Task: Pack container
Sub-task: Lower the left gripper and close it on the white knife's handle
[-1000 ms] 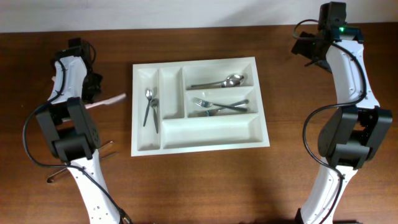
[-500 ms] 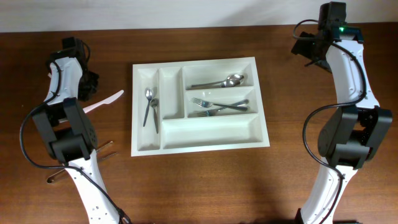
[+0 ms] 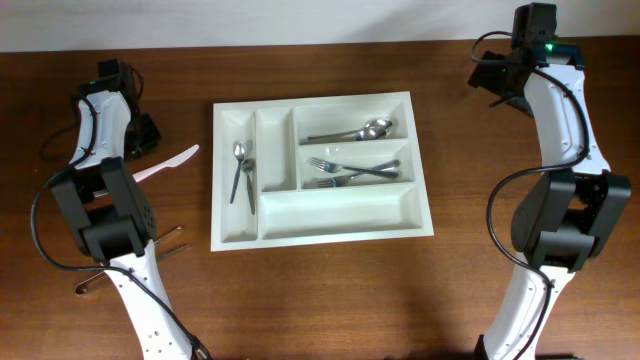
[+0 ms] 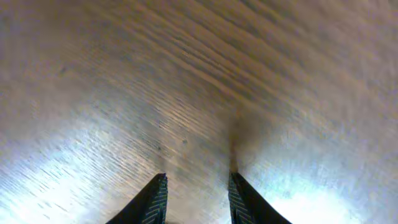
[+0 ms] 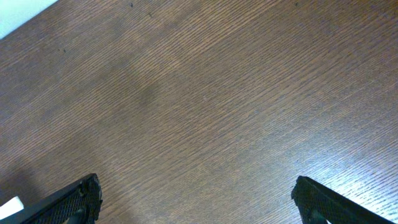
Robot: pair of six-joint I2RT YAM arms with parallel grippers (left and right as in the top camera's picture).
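1. The container (image 3: pixel 340 212) lies mid-frame on the worktop (image 3: pixel 320 300).
2. Two spoons (image 3: pixel 242 170) lie in its leftmost narrow compartment.
3. Other spoons (image 3: pixel 360 131) lie in the upper right compartment, with forks (image 3: pixel 355 172) in the one below.
4. A knife (image 3: pixel 168 163) lies on the worktop left of the container, and a utensil (image 3: pixel 165 240) lies at lower left.

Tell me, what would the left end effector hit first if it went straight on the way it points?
Probably the brown wooden table: the left end effector faces only bare wood; depth unclear.
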